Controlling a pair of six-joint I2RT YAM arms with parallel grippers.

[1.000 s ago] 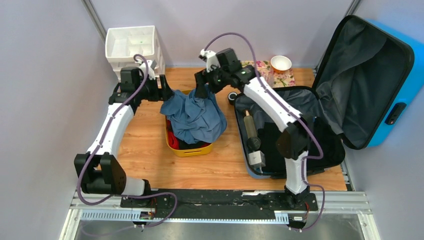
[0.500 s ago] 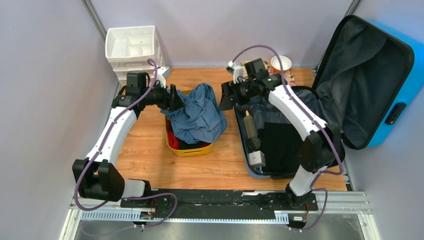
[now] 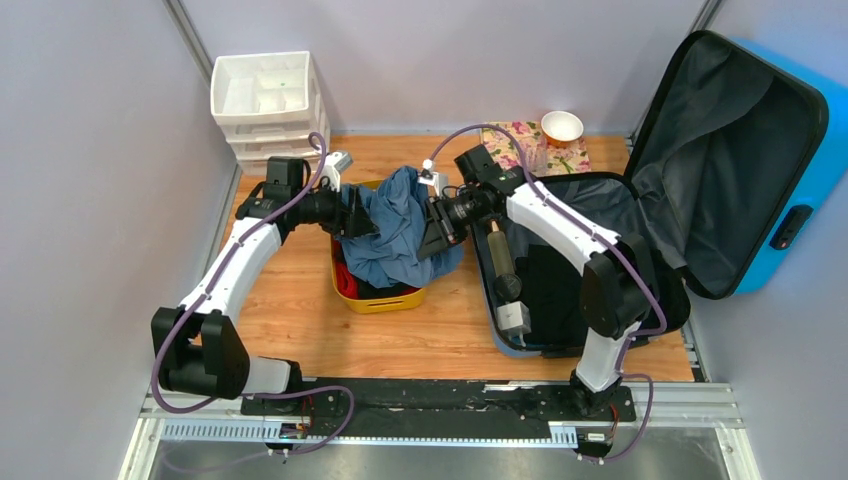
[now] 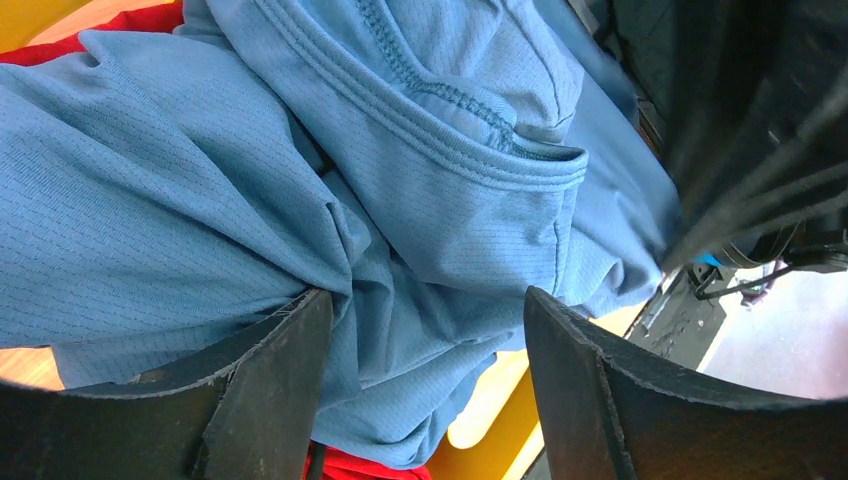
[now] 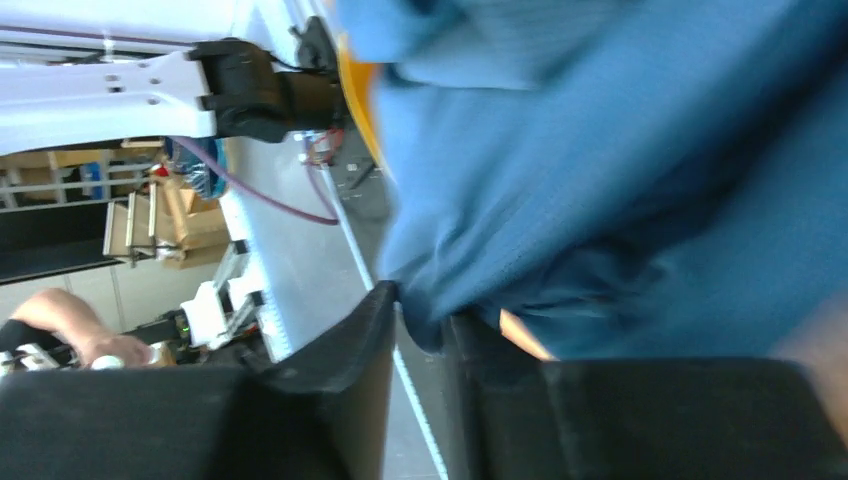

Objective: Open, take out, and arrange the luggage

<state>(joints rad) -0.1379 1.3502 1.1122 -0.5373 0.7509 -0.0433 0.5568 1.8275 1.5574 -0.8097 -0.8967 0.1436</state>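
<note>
The luggage [image 3: 792,130], a bright-blue hard-shell suitcase, lies open at the right with its dark grey lined lid [image 3: 715,140] propped up. A crumpled blue shirt [image 3: 395,235] is heaped on the yellow tub [image 3: 385,301]. My left gripper [image 3: 358,210] presses into the shirt's left side. Its jaws stand wide open [image 4: 425,300] with the blue shirt [image 4: 200,200] bulging between them. My right gripper [image 3: 435,232] is at the shirt's right side. Its jaws [image 5: 420,310] are drawn narrow on a fold of the shirt [image 5: 620,180]. That view is blurred.
A red garment [image 4: 130,22] lies under the shirt in the tub [image 4: 500,420]. The suitcase base holds a dark bottle [image 3: 500,255], a white box [image 3: 513,318] and black clothes [image 3: 550,285]. A white drawer unit [image 3: 265,100] and a bowl [image 3: 562,126] stand at the back.
My right gripper swung from behind the tub round to the shirt's right side, and its jaws narrowed on a fold. My left gripper pushed right into the shirt.
</note>
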